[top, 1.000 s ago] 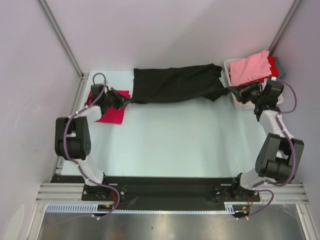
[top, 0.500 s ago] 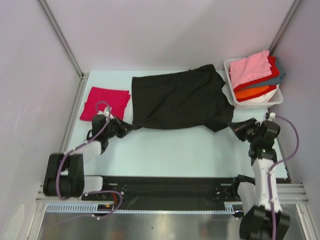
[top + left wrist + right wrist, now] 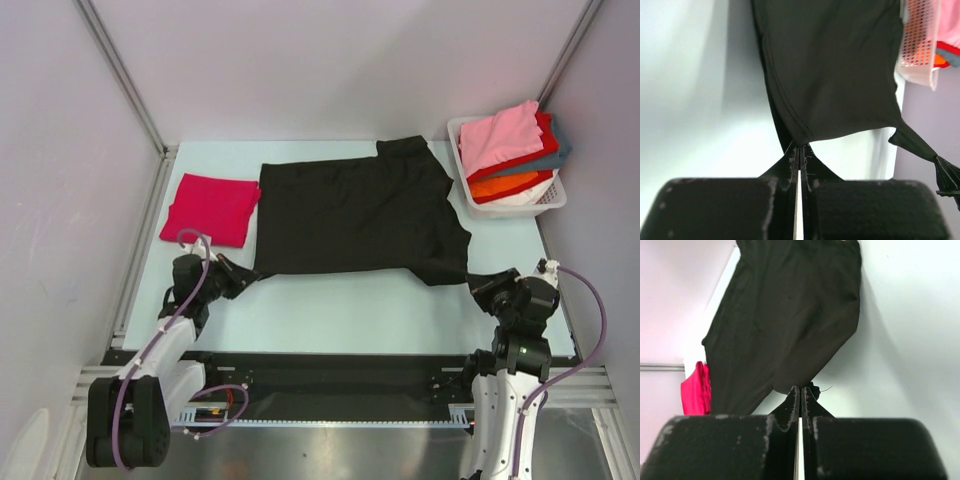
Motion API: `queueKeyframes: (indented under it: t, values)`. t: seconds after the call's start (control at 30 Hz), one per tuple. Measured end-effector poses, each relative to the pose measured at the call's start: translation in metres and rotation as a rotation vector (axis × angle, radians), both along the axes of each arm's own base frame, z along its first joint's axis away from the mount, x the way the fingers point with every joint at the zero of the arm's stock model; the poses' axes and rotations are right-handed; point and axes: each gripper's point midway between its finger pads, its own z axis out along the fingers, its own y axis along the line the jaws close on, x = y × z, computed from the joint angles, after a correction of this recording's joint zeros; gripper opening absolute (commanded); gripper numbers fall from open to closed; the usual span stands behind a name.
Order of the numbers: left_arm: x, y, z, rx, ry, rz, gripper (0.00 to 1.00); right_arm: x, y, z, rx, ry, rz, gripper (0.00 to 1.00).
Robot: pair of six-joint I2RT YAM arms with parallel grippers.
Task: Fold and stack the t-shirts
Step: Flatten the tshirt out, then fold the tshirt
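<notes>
From above, the black t-shirt (image 3: pixel 355 210) lies spread across the middle of the desk (image 3: pixel 350 305), with the magenta t-shirt (image 3: pixel 210 208) to its left. In the left wrist view, the left end effector (image 3: pixel 799 148) is clamped tight on one corner of it. In the right wrist view, the right end effector (image 3: pixel 800 389) pinches another corner, fully closed.

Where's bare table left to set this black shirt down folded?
Widest: the near table strip between the black t-shirt and the arm bases. A thin strip lies behind it. Crowded: magenta t-shirt left, basket far right; left gripper and right gripper pinch the near corners.
</notes>
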Motion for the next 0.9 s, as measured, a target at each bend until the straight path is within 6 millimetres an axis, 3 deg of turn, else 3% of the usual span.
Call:
queueKeyframes:
  t: [0.2, 0.37, 0.47, 0.53, 0.73, 0.9]
  values:
    - [-0.008, 0.002, -0.016, 0.013, 0.051, 0.003, 0.0, 0.0, 0.0, -0.014, -0.002, 0.065, 0.01, 0.0]
    - [-0.004, 0.004, -0.023, 0.024, 0.084, 0.018, 0.0, 0.016, 0.0, -0.037, -0.009, 0.203, 0.038, 0.0]
    - [0.007, 0.005, -0.019, 0.028, 0.097, 0.022, 0.0, 0.033, 0.001, -0.038, -0.048, 0.248, 0.054, 0.0]
    - [0.019, 0.005, -0.013, 0.031, 0.094, 0.027, 0.0, 0.048, 0.001, -0.03, -0.077, 0.262, 0.056, 0.0]
    - [0.05, 0.008, 0.003, 0.036, 0.063, 0.045, 0.0, 0.107, -0.01, 0.024, -0.16, 0.165, 0.026, 0.0]
    - [0.067, 0.007, 0.003, 0.044, 0.073, 0.048, 0.0, 0.144, -0.015, 0.039, -0.194, 0.153, 0.037, 0.0]
